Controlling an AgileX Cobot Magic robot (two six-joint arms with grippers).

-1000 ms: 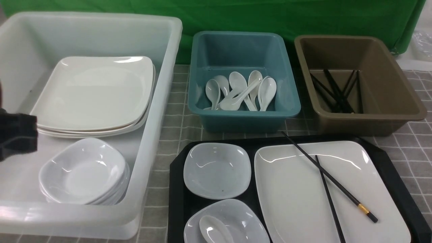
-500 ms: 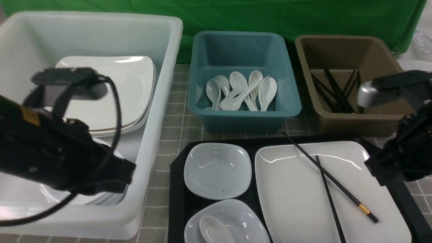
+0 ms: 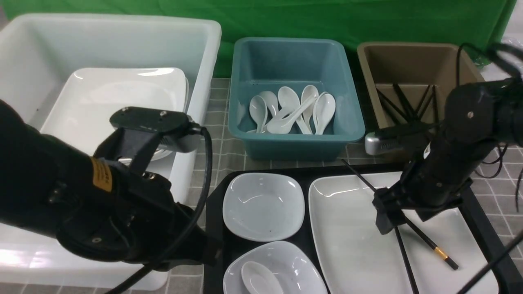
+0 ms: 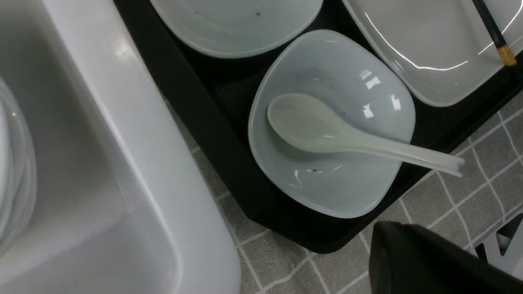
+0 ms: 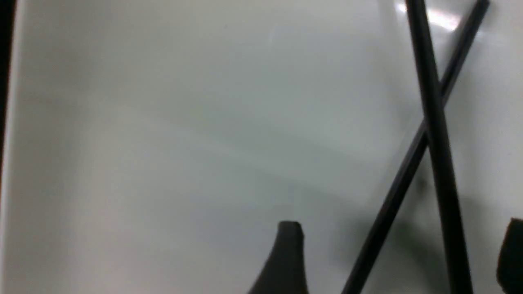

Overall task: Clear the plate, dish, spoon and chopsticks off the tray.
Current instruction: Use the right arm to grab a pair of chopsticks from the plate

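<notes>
**Tray** (image 3: 213,212), black, clipped corners, on a grey checked cloth (image 3: 220,143), nearest the robot. All of its load is aboard, so by my judgement clearing has not begun.
- **Plate** (image 3: 351,228): large, white and squarish, filling the tray's right part.
- **Chopsticks** (image 3: 425,239): a black pair lying crossed on the plate, with a gold band toward the near end. The crossing lifts one stick off the glaze, which probably makes it the easier place to pinch.
- **Far dish** (image 3: 263,206): greyish-white and empty, on the tray's left part.
- **Near dish** (image 4: 351,81): it holds the spoon.
- **Spoon** (image 4: 327,134): white, its bowl resting in the near dish, its handle reaching over the dish's edge and past the tray's rim.

**Right gripper** (image 5: 400,261): low over the plate with its jaws wide apart, straddling the crossed chopsticks near where they cross. It grips nothing, and looks placed to close on the pair.

**Left gripper** (image 4: 425,261): closed and empty, over the tray's near left corner, just beside the near dish. It is likely positioned for the spoon or the dish.

**Receiving tubs**, set beyond and beside the tray, sorted by kind:
- White tub (image 3: 196,49), on the left: a stack of white plates (image 3: 122,94). The left arm hides the tub's nearer part.
- Blue tub (image 3: 294,139), in the centre: a heap of white soup spoons (image 3: 290,108).
- Brown tub (image 3: 408,53), on the right: loose black sticks (image 3: 402,102).
</notes>
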